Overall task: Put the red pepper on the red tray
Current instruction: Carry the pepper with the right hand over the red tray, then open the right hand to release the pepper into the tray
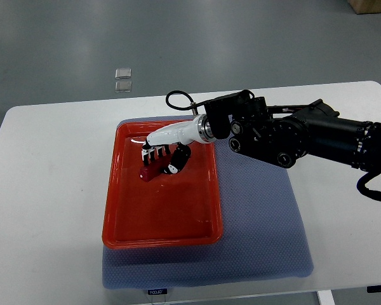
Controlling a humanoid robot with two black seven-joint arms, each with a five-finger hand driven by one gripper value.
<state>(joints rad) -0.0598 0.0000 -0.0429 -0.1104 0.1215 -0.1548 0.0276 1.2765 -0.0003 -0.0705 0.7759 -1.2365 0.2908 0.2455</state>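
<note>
Red pepper (153, 168) lies inside the red tray (162, 238), in its upper middle part, its long axis apparently slanting from lower left to upper right, though the fingers cover much of it. Going by size: the white table (44, 190) carries a blue-grey mat (260, 235), and the tray sits on the mat's left part. The right hand (165, 155) reaches in over the tray, its fingers (153, 151) curled down and clamped around the pepper.
</note>
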